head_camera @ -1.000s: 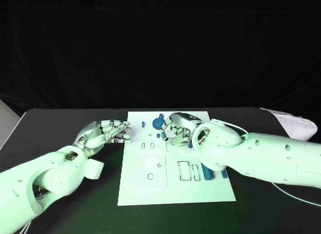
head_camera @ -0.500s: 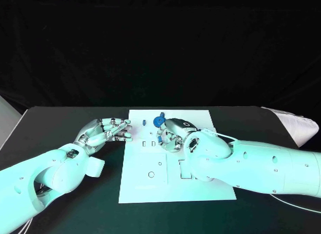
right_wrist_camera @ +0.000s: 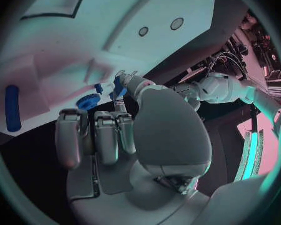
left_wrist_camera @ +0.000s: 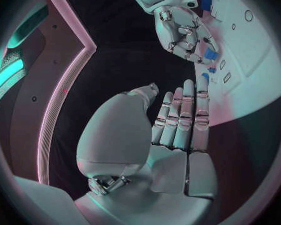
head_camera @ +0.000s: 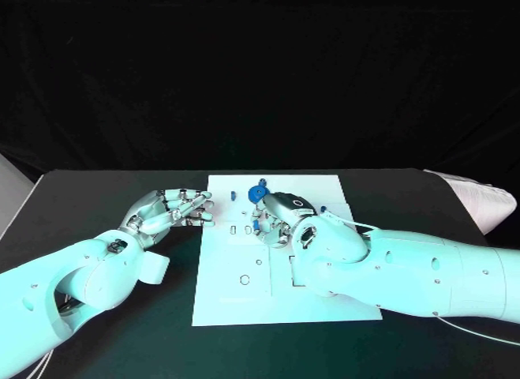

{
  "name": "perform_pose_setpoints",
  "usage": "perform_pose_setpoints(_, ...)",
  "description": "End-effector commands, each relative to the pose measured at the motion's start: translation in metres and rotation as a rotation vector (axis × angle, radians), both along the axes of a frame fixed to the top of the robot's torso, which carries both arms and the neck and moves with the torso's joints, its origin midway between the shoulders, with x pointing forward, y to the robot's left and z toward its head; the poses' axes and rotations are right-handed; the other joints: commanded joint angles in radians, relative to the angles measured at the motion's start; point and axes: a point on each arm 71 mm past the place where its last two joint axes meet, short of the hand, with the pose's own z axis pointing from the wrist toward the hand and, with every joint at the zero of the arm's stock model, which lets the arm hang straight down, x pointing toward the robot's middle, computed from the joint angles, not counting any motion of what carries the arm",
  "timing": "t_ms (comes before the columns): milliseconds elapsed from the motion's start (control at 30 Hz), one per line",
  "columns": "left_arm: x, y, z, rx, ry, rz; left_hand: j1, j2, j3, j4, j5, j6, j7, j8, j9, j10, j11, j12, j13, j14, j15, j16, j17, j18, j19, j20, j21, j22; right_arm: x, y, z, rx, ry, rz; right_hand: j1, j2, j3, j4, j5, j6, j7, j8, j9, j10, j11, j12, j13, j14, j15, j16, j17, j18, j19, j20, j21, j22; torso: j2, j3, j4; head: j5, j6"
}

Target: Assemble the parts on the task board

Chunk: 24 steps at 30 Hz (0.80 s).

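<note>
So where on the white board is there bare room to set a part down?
The task board is bare along its near-left stretch, around the small oval hole. The far middle is crowded: the right hand sits there beside the blue gear.

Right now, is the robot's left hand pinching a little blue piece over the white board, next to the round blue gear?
Not quite: it is the right hand that pinches the little blue piece over the white board, near the round blue gear. The right wrist view shows it.
</note>
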Motion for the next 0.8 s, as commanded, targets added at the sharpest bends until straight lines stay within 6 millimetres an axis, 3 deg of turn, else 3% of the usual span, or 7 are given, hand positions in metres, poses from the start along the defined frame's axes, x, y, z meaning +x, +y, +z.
perform_pose_setpoints(33, -0.0011, -0.0025, 0.0010, -0.006, -0.002, -0.022, 0.001, -0.010, 0.001, -0.004, 0.001, 0.001, 0.028, -0.004, -0.001, 0.002, 0.002, -0.006, 0.000, -0.007, -0.001, 0.001, 0.001, 0.012, -0.008, 0.001, 0.003, 0.000, -0.0005, 0.0013, -0.0020, -0.018, -0.016, -0.005, -0.010, 0.004, 0.007, -0.001, 0.004, 0.003, 0.002, 0.044, 0.055, 0.102, 0.004, 0.003, 0.263, 0.104, 0.007, 0.004, 0.264, -0.008, 0.068, 0.005, -0.002, 0.150, -0.001, -0.0003, 0.0005, 0.001, -0.004)
perform_pose_setpoints(800, -0.0014, -0.0020, 0.0009, -0.005, 0.001, -0.027, 0.001, -0.010, 0.001, -0.004, 0.001, 0.001, 0.028, -0.004, -0.001, 0.002, 0.002, -0.006, 0.000, -0.007, -0.001, 0.001, 0.001, 0.012, -0.008, 0.001, 0.003, 0.000, 0.0036, 0.0028, -0.0114, -0.044, -0.021, -0.014, -0.038, -0.017, 0.004, 0.003, 0.005, -0.006, 0.004, 0.049, 0.056, 0.102, 0.005, 0.003, 0.263, 0.104, 0.008, 0.004, 0.263, -0.007, 0.068, 0.007, -0.005, 0.148, -0.001, -0.0001, 0.0001, 0.000, -0.008)
